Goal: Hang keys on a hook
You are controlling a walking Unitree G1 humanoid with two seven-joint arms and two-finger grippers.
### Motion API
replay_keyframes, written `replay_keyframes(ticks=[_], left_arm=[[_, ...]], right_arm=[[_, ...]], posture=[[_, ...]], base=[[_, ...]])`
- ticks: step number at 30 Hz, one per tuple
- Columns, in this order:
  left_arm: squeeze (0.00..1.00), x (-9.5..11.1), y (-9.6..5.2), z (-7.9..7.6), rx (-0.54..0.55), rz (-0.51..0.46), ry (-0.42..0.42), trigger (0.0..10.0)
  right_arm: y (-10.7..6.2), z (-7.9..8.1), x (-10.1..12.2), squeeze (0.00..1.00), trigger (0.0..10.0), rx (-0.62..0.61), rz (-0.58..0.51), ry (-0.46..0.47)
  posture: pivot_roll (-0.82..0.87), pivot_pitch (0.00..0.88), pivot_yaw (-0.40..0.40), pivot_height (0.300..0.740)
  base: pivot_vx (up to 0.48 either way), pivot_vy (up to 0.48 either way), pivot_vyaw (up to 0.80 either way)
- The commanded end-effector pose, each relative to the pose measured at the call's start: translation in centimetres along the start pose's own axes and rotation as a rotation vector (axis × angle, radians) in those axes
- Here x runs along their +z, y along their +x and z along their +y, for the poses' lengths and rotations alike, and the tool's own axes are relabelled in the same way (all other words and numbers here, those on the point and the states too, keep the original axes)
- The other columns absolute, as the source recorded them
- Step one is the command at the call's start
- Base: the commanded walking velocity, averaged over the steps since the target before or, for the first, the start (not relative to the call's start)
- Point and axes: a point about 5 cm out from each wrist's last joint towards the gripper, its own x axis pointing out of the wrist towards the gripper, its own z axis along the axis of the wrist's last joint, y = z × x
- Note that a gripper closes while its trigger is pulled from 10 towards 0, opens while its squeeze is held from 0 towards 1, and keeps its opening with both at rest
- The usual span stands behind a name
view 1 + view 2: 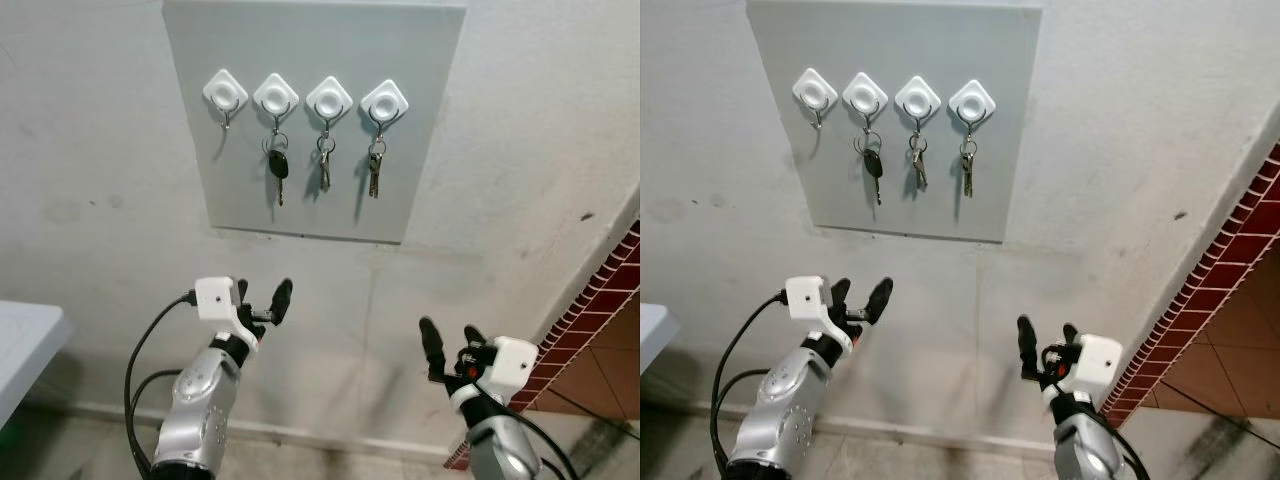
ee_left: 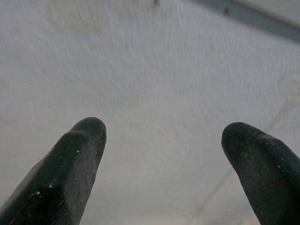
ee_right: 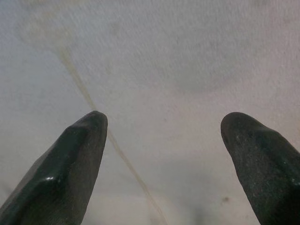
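Note:
A grey board on the wall carries a row of white diamond hooks. The leftmost hook is bare. A black car key hangs from the second hook, and silver key bunches hang from the third and fourth. My left gripper is raised below the board, open, nothing between its fingers. My right gripper is lower and to the right, also open and holding nothing; its fingers face the bare wall.
A pale table corner juts in at the left. A red brick-patterned wall and tiled floor lie to the right. A skirting line runs along the base of the white wall.

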Motion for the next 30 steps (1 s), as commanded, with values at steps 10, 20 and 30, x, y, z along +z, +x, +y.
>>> replay_keyframes(ticks=[10, 20, 30], left_arm=[[0.00, -1.3, -1.4, -0.9, -0.082, -0.042, 0.119, 10.0], [0.00, -9.5, -5.3, 2.9, 0.114, 0.340, 0.078, 10.0], [0.00, -12.1, -6.6, 2.8, 0.111, 0.532, 0.101, 10.0]], right_arm=[[-0.3, 0.1, -0.9, 0.00, 10.0, 0.010, 0.007, -0.172], [-3.4, -3.3, -7.5, 0.00, 10.0, -0.070, 0.334, -0.221], [-6.6, -5.3, -11.5, 0.00, 10.0, -0.121, 0.683, -0.326]], posture=[[-0.03, 0.000, 0.025, 0.740], [-0.02, 0.000, 0.022, 0.740], [-0.02, 0.000, 0.008, 0.740]], base=[[0.000, 0.000, 0.00], [0.000, 0.000, 0.00], [0.000, 0.000, 0.00]])
